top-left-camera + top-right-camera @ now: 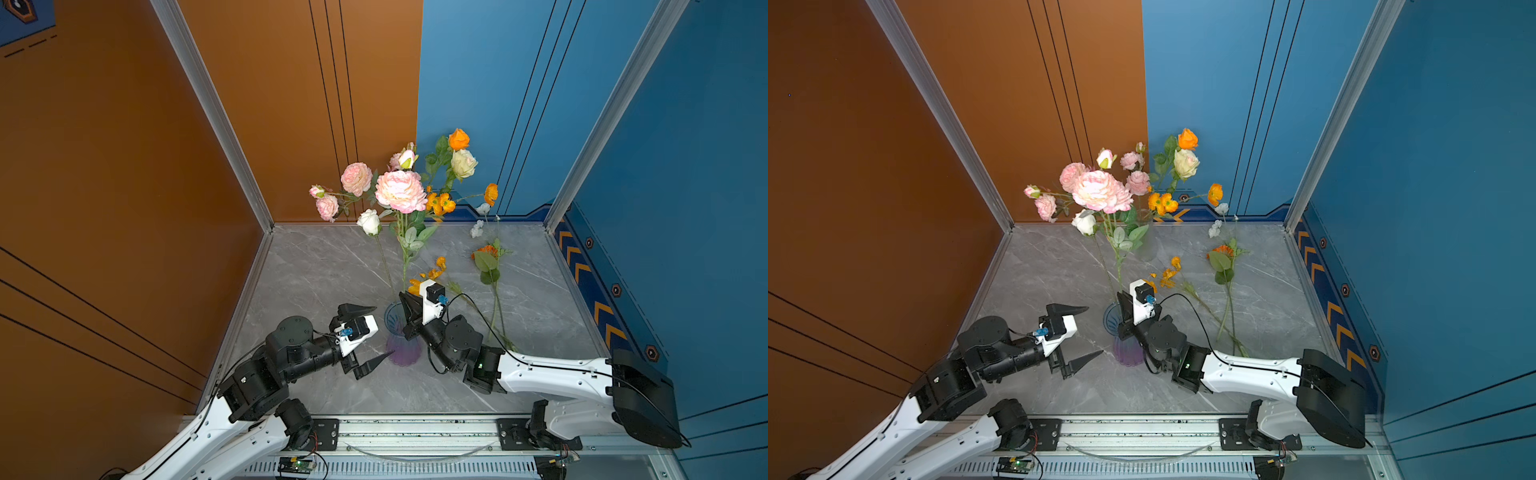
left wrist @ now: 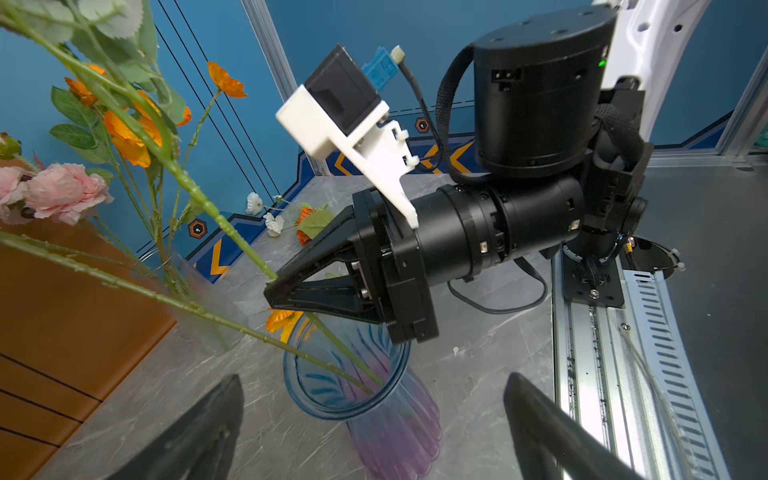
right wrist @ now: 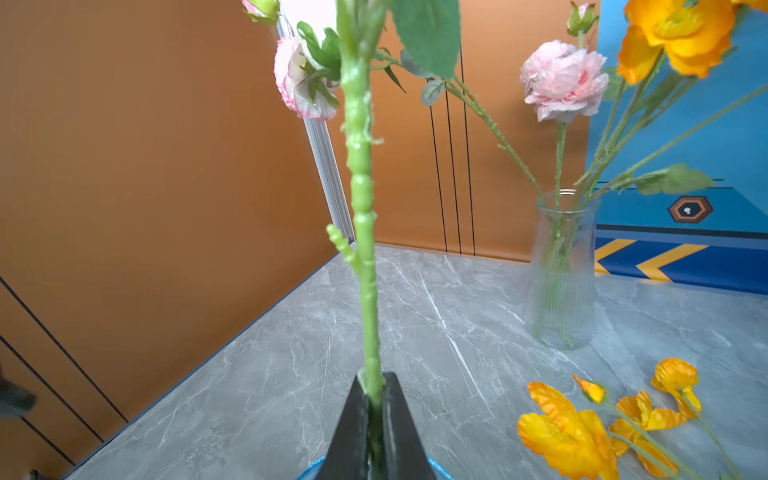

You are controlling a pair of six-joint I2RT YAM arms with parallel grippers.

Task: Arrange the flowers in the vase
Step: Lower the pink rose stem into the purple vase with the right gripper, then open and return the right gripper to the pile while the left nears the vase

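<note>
Right gripper (image 2: 270, 293) first: we see its jaws pinched onto the thick green stem (image 3: 368, 270) of a pink flower, which stands nearly upright between the fingers (image 3: 399, 415) and rises to a large pink bloom (image 1: 400, 191) well above the gripper. Directly below this gripper sits the blue-and-purple vase (image 1: 403, 355), and the lower end of the green stem runs down into its mouth. A white rose (image 1: 369, 221) leans in that same vase, its thin stem passing just beside the right gripper. Our left gripper (image 1: 383, 331) hangs spread wide and empty across the vase from the right gripper, one fingertip near the vase wall; we cannot tell whether it touches. Beyond the right gripper, by the back wall, a clear glass vase (image 3: 561, 270) holds pink, orange and cream flowers (image 1: 463, 163). On the grey tabletop (image 1: 316, 270), off to the right gripper's outer side, lie an orange spray (image 3: 569, 428) and, farther out, a loose stem (image 1: 484, 252) with orange and white blooms.
</note>
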